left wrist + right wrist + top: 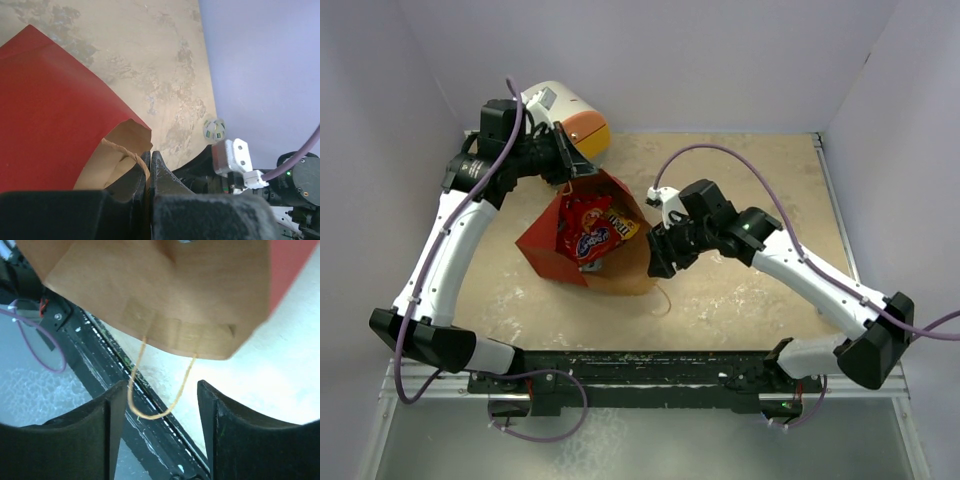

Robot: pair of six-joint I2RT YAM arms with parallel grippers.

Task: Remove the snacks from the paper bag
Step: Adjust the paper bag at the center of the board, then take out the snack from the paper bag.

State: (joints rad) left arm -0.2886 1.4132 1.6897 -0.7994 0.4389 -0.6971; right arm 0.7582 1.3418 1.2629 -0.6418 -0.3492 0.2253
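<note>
Nearest me, past the black rail point(620, 365) where both arms are bolted, the right gripper point(161, 390) hangs with its two black fingers point(107, 430) spread well apart and nothing between them but air and a thin twisted handle point(150, 417) that dangles loose in the gap, touching neither side as far as I can see. Just above it is the brown inner flap of the paper bag point(545, 245), which sits around the middle of the sandy surface point(740, 300), tipped over with its mouth turned towards the right arm and its red outside facing left and near. The snacks point(595, 235) are inside, visible through the open mouth: a big red packet point(588, 238) with a blue and white logo lies in the middle, and a yellow-orange packet point(622, 228) is just beside it, nearer the mouth. None has left the bag. At the bag's far corner the left gripper point(563, 170) is clamped tight on the paper rim, fingers pressed together, with the other handle curling beside them. A small tape roll point(215, 130) lies on the surface by the wall. Farthest back, against the rear wall, is a white drawer unit point(575, 120) with an orange and yellow front.
</note>
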